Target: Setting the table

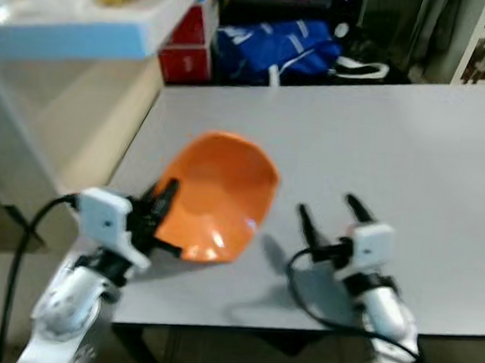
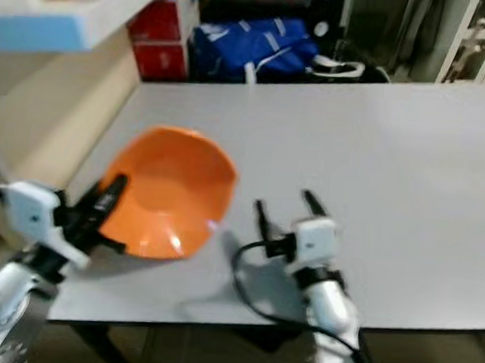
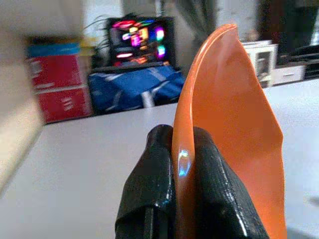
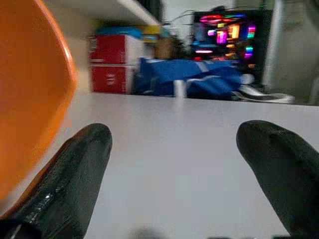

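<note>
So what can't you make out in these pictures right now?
- Items on the shelf: blurred, cut by the left eye view's top edge.
- Whether the orange bowl, pinched by the left claw, touches the table: unclear.
- Bowl's far rim: cut off in the right wrist view.

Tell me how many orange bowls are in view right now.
1. The orange bowl is tilted above the near left part of the grey table, its rim pinched in the left gripper. No others visible.
</note>
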Controlling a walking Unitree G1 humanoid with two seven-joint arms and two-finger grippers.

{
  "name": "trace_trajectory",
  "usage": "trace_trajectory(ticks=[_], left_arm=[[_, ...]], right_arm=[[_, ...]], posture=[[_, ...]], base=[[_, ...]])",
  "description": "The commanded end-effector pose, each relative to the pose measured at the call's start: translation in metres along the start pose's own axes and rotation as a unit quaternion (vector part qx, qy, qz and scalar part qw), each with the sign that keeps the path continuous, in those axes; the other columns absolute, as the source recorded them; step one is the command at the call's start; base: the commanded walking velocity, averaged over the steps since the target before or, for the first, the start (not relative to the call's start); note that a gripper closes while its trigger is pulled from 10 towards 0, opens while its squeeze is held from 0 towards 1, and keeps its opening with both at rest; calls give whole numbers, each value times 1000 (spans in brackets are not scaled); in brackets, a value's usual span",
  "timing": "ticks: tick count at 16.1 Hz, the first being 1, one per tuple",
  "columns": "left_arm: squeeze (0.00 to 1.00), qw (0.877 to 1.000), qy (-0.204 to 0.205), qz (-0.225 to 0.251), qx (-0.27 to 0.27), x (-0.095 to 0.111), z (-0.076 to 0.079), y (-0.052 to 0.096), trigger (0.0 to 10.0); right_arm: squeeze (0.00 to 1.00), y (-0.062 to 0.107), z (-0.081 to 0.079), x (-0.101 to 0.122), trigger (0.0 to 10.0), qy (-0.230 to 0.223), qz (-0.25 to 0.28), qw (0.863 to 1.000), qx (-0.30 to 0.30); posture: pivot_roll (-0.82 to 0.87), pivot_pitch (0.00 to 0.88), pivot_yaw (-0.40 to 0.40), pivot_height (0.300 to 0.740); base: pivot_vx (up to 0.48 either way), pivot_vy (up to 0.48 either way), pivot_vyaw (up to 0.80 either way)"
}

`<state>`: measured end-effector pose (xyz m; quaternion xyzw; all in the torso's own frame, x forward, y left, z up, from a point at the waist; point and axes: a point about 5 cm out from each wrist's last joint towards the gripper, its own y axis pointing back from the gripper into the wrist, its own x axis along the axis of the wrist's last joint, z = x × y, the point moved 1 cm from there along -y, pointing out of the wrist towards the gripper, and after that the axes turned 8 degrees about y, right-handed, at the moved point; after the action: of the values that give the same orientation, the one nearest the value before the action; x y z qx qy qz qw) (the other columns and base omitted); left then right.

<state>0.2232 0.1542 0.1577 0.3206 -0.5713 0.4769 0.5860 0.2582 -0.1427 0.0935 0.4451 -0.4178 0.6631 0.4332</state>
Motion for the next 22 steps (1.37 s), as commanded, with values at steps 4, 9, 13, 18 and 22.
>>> trace_trajectory(ticks=[4,9,13,18,22], left_arm=[[0,1000,-5,-1,2,16,-14,-44,0],[0,985,169,18,-26,59,-4,-152,0],[0,937,346,-7,47,62,-14,-178,0],[0,888,415,-80,180,46,-18,-170,0],[0,877,398,-168,212,20,-6,-155,0]], right_arm=[[0,7,-11,-17,10000,-9,-39,999,14],[0,7,-14,-17,10000,-11,-38,999,19],[0,9,-13,-17,10000,-8,-40,999,15],[0,12,-12,-14,10000,-3,-42,999,21],[0,13,-16,-12,10000,-8,-44,999,23]], posture=[[-153,0,117,666],[-186,0,117,666],[-206,0,122,666],[-211,0,123,666],[-203,0,135,666]], base=[[259,-187,0],[0,0,0],[0,0,0],[0,0,0],[0,0,0]])
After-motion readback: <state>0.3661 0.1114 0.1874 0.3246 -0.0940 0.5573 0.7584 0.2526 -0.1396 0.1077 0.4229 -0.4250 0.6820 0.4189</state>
